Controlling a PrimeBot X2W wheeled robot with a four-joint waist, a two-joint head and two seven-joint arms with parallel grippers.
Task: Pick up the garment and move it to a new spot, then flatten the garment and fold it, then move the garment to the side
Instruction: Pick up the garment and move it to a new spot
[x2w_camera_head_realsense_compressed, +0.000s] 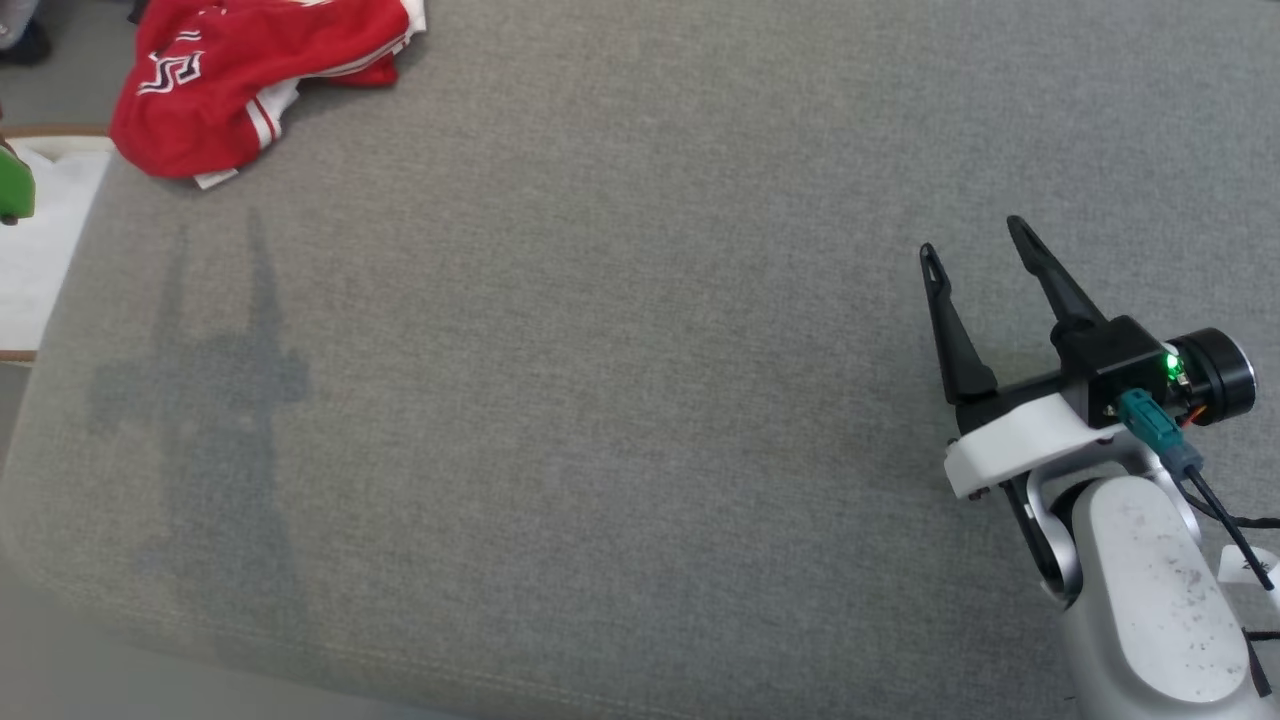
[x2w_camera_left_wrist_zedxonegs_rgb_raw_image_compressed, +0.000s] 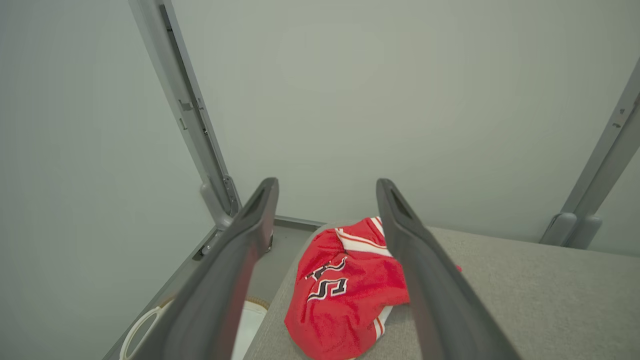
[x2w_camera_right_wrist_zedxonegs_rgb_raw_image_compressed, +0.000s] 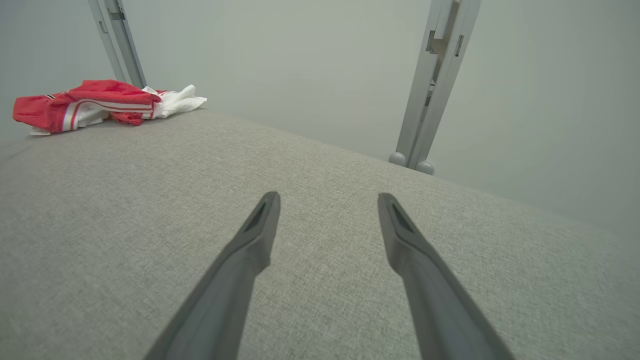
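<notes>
at the far left corner of the grey padded surface (x2w_camera_head_realsense_compressed: 600, 400): the garment (x2w_camera_head_realsense_compressed: 240, 80), red with white trim and black-and-white lettering, bunched in a loose heap right at the corner's edge. well apart from the right gripper (x2w_camera_head_realsense_compressed: 972, 236), down at the lower right of the head view, with bare grey fabric in between.

right gripper spread wide, grasping nothing, pointing out over the bare surface. from the right wrist view, garment (x2w_camera_right_wrist_zedxonegs_rgb_raw_image_compressed: 85, 105) far off at the upper left, well beyond the two splayed fingers (x2w_camera_right_wrist_zedxonegs_rgb_raw_image_compressed: 250, 250), lying low, with a white part at its far end.

nearer to the left gripper (x2w_camera_left_wrist_zedxonegs_rgb_raw_image_compressed: 326, 182): in the left wrist view, garment (x2w_camera_left_wrist_zedxonegs_rgb_raw_image_compressed: 345, 290) framed between and below the two parted fingers, partly hidden behind the one on that view's right, touched by neither. left gripper likewise released, holding nothing.

left of centre in the head view, a gripper-shaped shadow (x2w_camera_head_realsense_compressed: 220, 380) on the surface, short of the garment. behind the surface, a pale wall (x2w_camera_left_wrist_zedxonegs_rgb_raw_image_compressed: 400, 100) and grey metal posts (x2w_camera_right_wrist_zedxonegs_rgb_raw_image_compressed: 430, 85). off the left edge, a white panel (x2w_camera_head_realsense_compressed: 50, 240) with a wooden border and something green (x2w_camera_head_realsense_compressed: 15, 185), too cropped to identify.
</notes>
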